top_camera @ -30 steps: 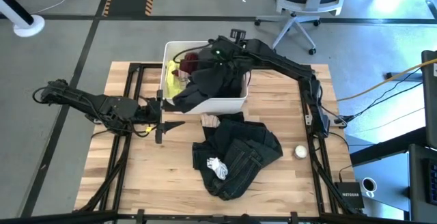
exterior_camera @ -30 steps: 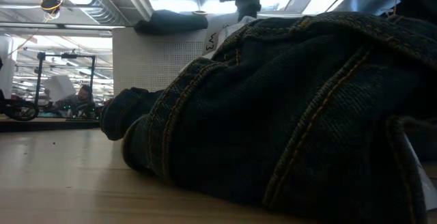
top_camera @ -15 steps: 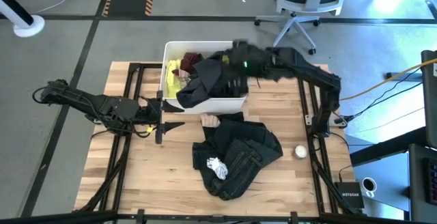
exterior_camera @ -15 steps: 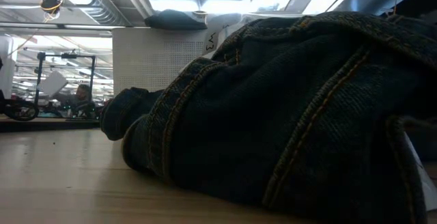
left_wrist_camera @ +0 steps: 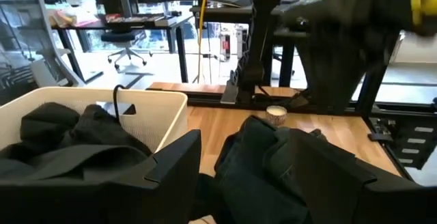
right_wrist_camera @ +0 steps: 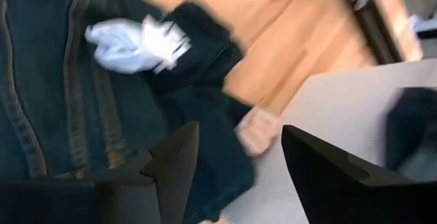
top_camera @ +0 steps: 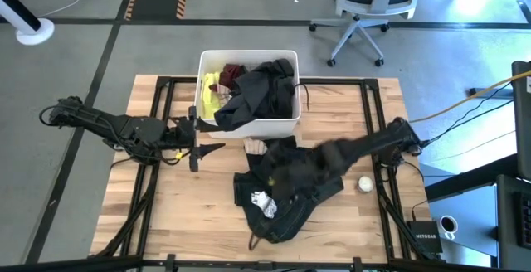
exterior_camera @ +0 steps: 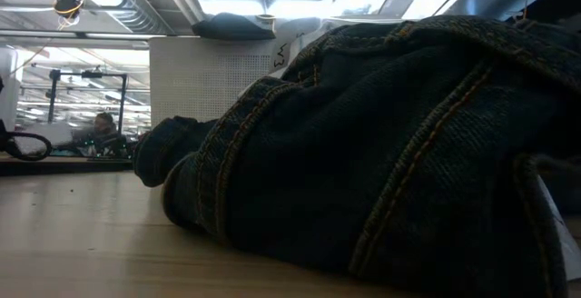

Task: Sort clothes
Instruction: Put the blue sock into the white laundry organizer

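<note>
A white bin (top_camera: pixel 286 127) at the table's far middle holds neon yellow (top_camera: pixel 211 98) and maroon (top_camera: pixel 232 73) clothes and a black garment (top_camera: pixel 257 94) draped over its near rim. A dark denim garment (top_camera: pixel 290 193) lies crumpled on the table near the bin, with a white sock (top_camera: pixel 264 202) on it and a pale pink piece (top_camera: pixel 255 146) at its far edge. My right gripper (top_camera: pixel 290 171) is open and empty above the denim (right_wrist_camera: pixel 54 115). My left gripper (top_camera: pixel 197 143) is open and empty at the bin's left near corner.
A small white-topped jar or cup stands on the table to the right of the denim. The denim (exterior_camera: pixel 381 153) fills the low view, with the bin's wall (exterior_camera: pixel 200 80) behind it. Bare wood lies at the table's near left.
My right arm has left the bin and swung toward the table's near edge and down, over the denim pile. The black garment stays in the bin, draped over its near rim.
</note>
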### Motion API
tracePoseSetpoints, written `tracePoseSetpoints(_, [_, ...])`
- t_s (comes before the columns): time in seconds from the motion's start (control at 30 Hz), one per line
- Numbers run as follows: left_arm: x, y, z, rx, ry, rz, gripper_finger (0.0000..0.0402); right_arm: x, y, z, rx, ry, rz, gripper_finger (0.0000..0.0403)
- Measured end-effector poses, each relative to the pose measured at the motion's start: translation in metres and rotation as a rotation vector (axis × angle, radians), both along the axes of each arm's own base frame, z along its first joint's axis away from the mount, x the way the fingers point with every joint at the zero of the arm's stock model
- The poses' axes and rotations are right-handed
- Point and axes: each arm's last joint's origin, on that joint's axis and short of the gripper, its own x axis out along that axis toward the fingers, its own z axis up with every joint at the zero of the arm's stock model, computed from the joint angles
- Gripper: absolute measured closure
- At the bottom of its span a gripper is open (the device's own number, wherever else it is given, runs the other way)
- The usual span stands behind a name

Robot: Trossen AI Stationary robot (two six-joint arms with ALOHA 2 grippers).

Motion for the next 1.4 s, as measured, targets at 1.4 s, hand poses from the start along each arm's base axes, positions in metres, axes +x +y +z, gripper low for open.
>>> tracePoseSetpoints(1.4, [0.0, 0.0, -0.001, -0.001, 0.007, 0.002, 0.0188, 0.004, 0.051, -0.163, 0.026, -0.171, -0.096, 0.0175])
